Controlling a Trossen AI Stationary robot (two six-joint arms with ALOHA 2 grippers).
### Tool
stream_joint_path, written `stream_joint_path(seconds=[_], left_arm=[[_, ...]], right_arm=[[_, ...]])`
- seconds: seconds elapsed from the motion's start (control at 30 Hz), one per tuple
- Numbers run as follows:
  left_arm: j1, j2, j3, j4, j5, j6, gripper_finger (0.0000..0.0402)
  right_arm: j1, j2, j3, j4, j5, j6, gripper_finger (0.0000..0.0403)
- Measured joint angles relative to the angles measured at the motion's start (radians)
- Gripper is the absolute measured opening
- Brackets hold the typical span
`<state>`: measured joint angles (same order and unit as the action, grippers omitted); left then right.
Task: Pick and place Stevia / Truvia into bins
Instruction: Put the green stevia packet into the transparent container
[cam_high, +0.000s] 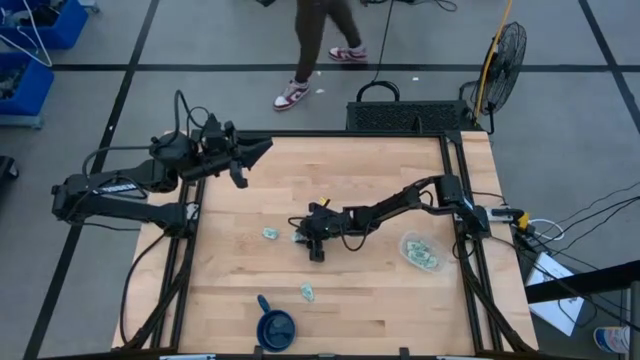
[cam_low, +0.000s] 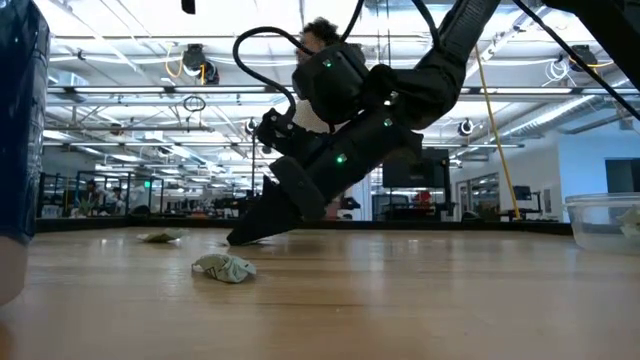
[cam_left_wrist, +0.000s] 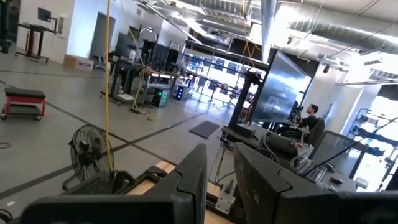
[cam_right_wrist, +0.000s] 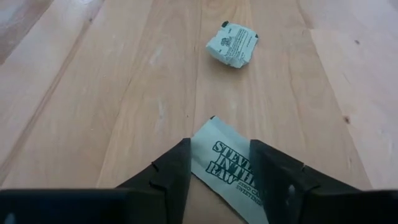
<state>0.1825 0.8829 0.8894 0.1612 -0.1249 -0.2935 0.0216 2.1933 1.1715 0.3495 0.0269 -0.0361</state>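
High view: I am looking straight down on a pale wooden table (cam_high: 380, 300) framed by dark rails. My right arm reaches from the right edge toward the middle, and its gripper (cam_high: 304, 235) is down at the table surface near the centre. In the right wrist view, the right gripper (cam_right_wrist: 219, 168) has its two dark fingers (cam_right_wrist: 168, 171) apart, one on each side of a pale green and white sachet (cam_right_wrist: 227, 171) printed with the words Stevia in the Raw; the sachet lies flat on the wood between them, and I cannot tell whether the fingers touch it. A second sachet (cam_right_wrist: 232, 44), crumpled, lies farther ahead on the wood, well apart from the gripper. From above, that crumpled sachet (cam_high: 270, 234) sits just to the left of the gripper, and a third sachet (cam_high: 307, 292) lies nearer the front edge, close to a dark blue mug (cam_high: 276, 327). A clear plastic tub (cam_high: 420, 251) stands near the right rail with several sachets already inside it. My left arm waits at the back left corner, its gripper (cam_high: 252, 153) raised off the table; in the left wrist view its fingers (cam_left_wrist: 193, 180) stand slightly apart and hold nothing. A person's legs show on the floor beyond the table.
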Motion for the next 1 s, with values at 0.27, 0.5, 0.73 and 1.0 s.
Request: stream_joint_path(seconds=[0.27, 0.5, 0.73, 1.0], left_arm=[[0.000, 0.000, 0.000, -0.001, 0.000, 0.004, 0.0085], [0.000, 0.000, 0.000, -0.003, -0.001, 0.063, 0.0086], [0.001, 0.000, 0.000, -0.003, -0.008, 0.065, 0.0086], [0.002, 0.000, 0.000, -0.002, -0.016, 0.138, 0.0086]], right_arm=[[-0.001, 0.001, -0.001, -0.003, -0.011, 0.094, 0.0070], [0.000, -0.068, -0.005, -0.014, -0.055, 0.182, 0.0018], [0.000, -0.379, -0.003, -0.528, -0.053, 0.157, 0.0021], [0.052, -0.749, -0.001, -1.308, -0.059, 0.406, 0.0020]])
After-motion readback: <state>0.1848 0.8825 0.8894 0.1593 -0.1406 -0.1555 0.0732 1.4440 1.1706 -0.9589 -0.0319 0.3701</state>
